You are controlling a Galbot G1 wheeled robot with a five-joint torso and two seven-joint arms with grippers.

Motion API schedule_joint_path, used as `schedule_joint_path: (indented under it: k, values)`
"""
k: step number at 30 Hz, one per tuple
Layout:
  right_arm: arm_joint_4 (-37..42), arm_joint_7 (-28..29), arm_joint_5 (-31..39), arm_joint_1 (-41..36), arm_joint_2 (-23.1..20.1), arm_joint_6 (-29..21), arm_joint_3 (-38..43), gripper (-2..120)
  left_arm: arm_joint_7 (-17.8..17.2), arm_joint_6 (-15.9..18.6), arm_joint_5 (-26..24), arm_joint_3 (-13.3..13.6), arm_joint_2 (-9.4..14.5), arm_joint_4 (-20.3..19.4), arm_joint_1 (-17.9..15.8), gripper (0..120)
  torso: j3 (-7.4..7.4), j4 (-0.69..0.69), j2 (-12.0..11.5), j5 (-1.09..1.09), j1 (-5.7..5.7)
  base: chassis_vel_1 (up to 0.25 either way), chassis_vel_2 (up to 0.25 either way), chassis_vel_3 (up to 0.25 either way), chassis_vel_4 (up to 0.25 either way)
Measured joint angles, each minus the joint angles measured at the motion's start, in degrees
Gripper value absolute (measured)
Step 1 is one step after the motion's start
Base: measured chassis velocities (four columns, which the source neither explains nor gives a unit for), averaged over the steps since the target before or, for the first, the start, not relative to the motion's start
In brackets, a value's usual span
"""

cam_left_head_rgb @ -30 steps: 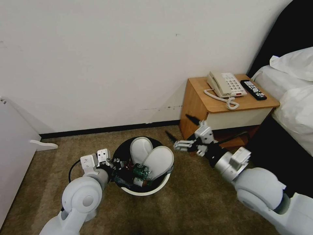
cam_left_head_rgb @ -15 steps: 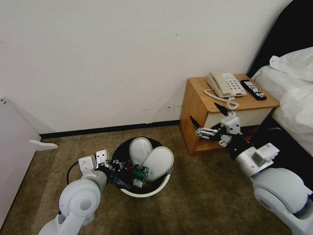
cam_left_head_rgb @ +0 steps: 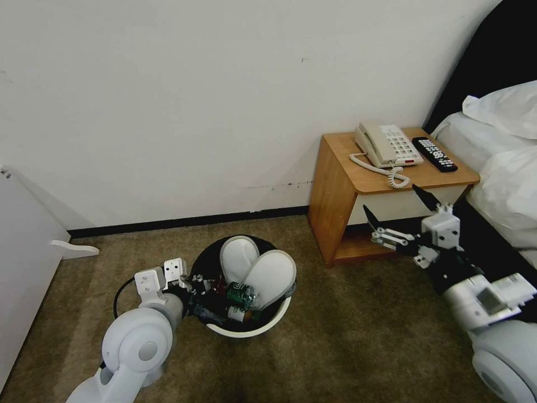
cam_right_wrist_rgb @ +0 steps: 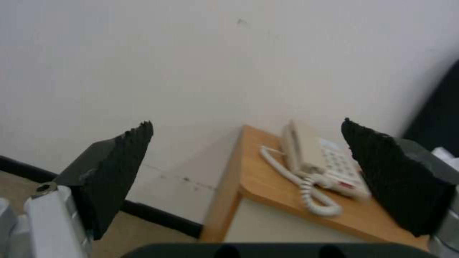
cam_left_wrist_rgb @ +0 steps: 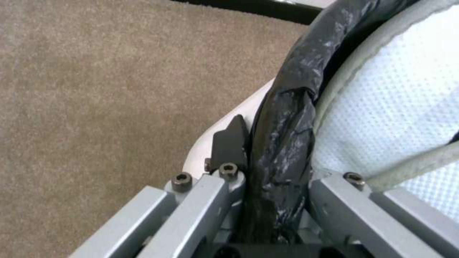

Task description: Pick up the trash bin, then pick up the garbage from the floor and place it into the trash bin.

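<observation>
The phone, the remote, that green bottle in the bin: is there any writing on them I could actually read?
Nothing can be read for certain.
Telephone: keypad markings, too small to read.
Remote control: button markings, too small.
Green bottle in the trash bin: pale label print, blurred.
Red can beside it: no legible print.

The left gripper (cam_left_head_rgb: 187,286) is mostly hidden behind its own wrist. Litter under the two slippers (cam_left_head_rgb: 258,268) in the trash bin (cam_left_head_rgb: 246,330) is too small to tell.

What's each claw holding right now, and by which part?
Left claw grips the trash bin by its bag-covered rim. Right claw is open, holding nothing.
</observation>
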Motion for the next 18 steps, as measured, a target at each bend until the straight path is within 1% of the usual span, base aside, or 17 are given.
schedule_joint_path:
  k: [3, 4, 6, 7, 9, 10, 11, 12, 13, 15, 18]
  values:
    - [1.1, -0.83, -5.1, -3.59, 3.96, 1.14, 2.07, 100, 0.03, 0.0, 0.28, -0.16, -0.06, -0.02, 0.26, 5, 0.0, 0.01, 0.0, 0.0, 0.0, 0.0, 0.0, 0.0, 0.0]
    - [1.1, -0.83, -5.1, -3.59, 3.96, 1.14, 2.07, 100, 0.03, 0.0, 0.28, -0.16, -0.06, -0.02, 0.26, 5, 0.0, 0.01, 0.0, 0.0, 0.0, 0.0, 0.0, 0.0, 0.0]
    - [1.8, -2.66, -9.1, -6.87, 7.73, 3.34, 4.68, 100, 0.13, -0.01, 0.26, -0.03, 0.11, 0.18, -0.15, 5, 0.0, 0.02, 0.0, 0.0, 0.0, 0.0, 0.0, 0.0, 0.0]
    - [1.8, -2.66, -9.1, -6.87, 7.73, 3.34, 4.68, 100, 0.13, -0.01, 0.26, -0.03, 0.11, 0.18, -0.15, 5, 0.0, 0.02, 0.0, 0.0, 0.0, 0.0, 0.0, 0.0, 0.0]
    - [2.61, -3.85, -11.41, -9.24, 11.08, 5.11, 5.92, 100, 0.28, -0.07, 0.06, 0.41, 0.32, 0.67, -0.98, 5, 0.0, -0.03, 0.0, -0.01, 0.0, 0.0, 0.0, 0.0, 0.0]
    - [2.93, -4.22, -12.34, -9.81, 12.6, 5.65, 6.09, 100, 0.32, -0.09, 0.0, 0.49, 0.35, 0.79, -1.14, 5, 0.0, -0.02, 0.0, -0.01, 0.0, 0.0, 0.0, 0.0, 0.0]
    - [2.93, -4.22, -12.34, -9.81, 12.6, 5.65, 6.09, 100, 0.32, -0.09, 0.0, 0.49, 0.35, 0.79, -1.14, 5, 0.0, -0.02, 0.0, -0.01, 0.0, 0.0, 0.0, 0.0, 0.0]
    - [3.15, -4.6, -13.21, -10.2, 14.74, 6.15, 6.17, 100, 0.35, -0.1, -0.06, 0.55, 0.37, 0.83, -1.23, 4, 0.0, 0.0, 0.0, 0.0, 0.0, 0.0, 0.0, 0.0, 0.0]
    - [3.15, -4.6, -13.21, -10.2, 14.74, 6.15, 6.17, 100, 0.35, -0.1, -0.06, 0.55, 0.37, 0.83, -1.23, 4, 0.0, 0.0, 0.0, 0.0, 0.0, 0.0, 0.0, 0.0, 0.0]
    - [3.15, -4.93, -14.0, -10.73, 17.09, 6.88, 6.38, 100, 0.42, -0.15, -0.07, 0.57, 0.41, 0.83, -1.23, 4, -0.01, 0.0, 0.0, 0.0, 0.0, 0.0, 0.0, 0.0, 0.0]
    - [3.16, -5.2, -14.36, -11.16, 18.01, 7.46, 6.91, 100, 0.5, -0.2, -0.06, 0.57, 0.4, 0.83, -1.09, 5, 0.0, 0.0, 0.0, 0.0, 0.0, 0.0, 0.0, 0.0, 0.0]
